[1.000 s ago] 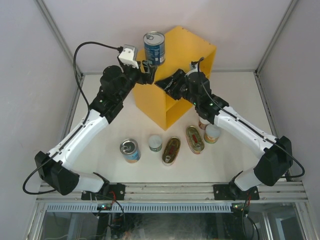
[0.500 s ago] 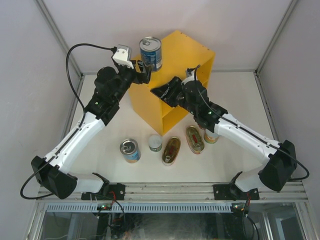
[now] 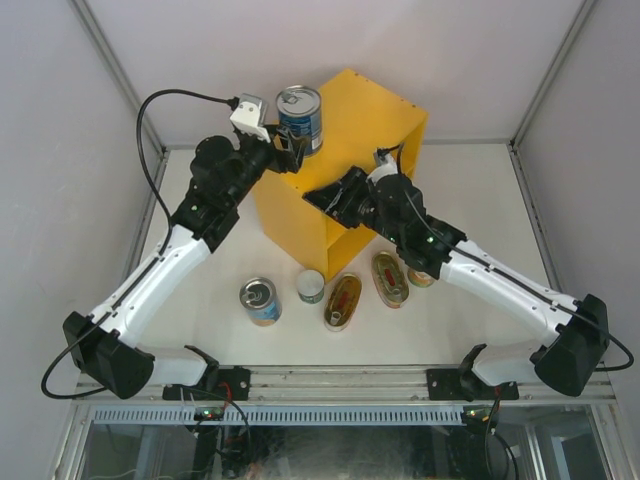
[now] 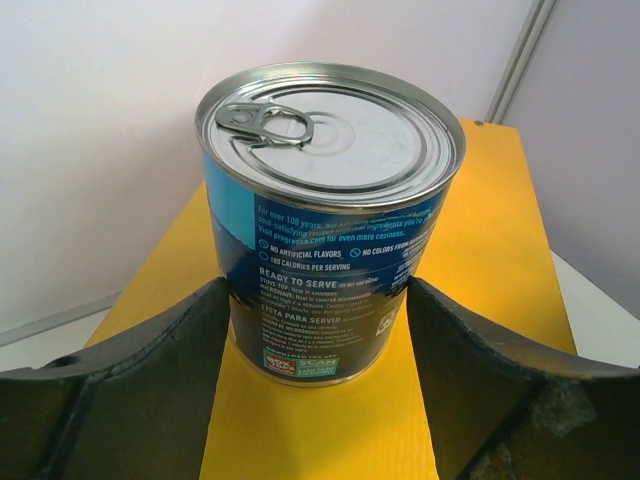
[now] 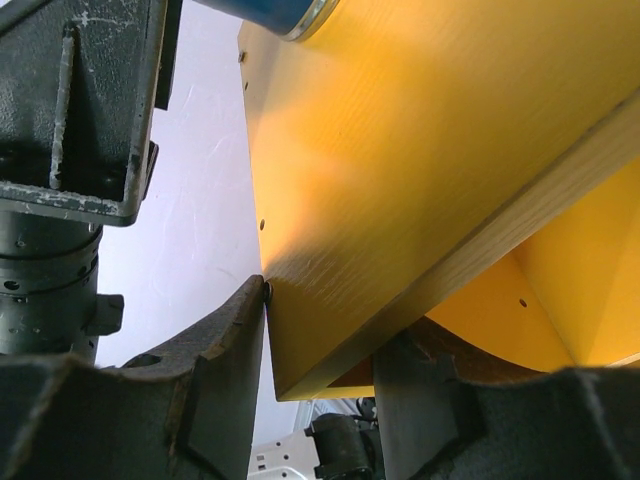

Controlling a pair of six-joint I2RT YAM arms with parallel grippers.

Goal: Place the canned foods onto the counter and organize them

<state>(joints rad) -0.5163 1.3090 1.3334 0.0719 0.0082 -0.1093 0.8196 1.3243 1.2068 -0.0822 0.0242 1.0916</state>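
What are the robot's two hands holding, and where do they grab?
The left gripper clamps the blue can by its lower sides, on top of the yellow cabinet. The right gripper pinches the cabinet's side wall at its edge.

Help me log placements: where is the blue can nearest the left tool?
Top view: the blue can stands upright atop the yellow cabinet, near its left edge, between the fingers of the left tool.
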